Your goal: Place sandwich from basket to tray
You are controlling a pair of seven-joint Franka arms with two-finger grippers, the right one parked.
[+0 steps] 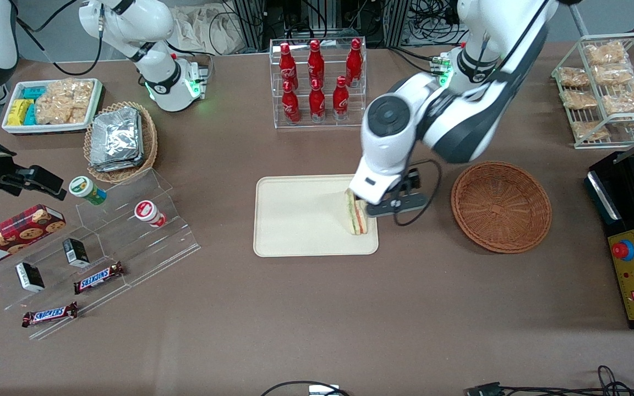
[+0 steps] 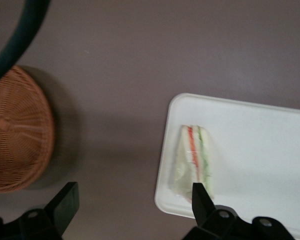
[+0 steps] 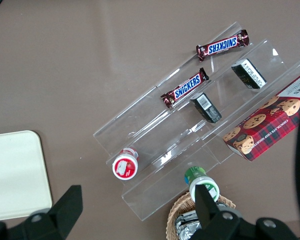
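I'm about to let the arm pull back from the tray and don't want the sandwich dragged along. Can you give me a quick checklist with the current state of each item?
1. Sandwich lies on the tray: ok, near the edge toward the basket.
2. Sandwich fully inside the tray rim: ok.
3. Gripper open: ok, its fingers stand wide apart above the tray edge.
4. Fingers clear of the sandwich: cannot tell, one fingertip overlaps the sandwich's corner in the left wrist view.
5. Basket holds nothing: ok.
6. Sandwich intact, layers together: ok.
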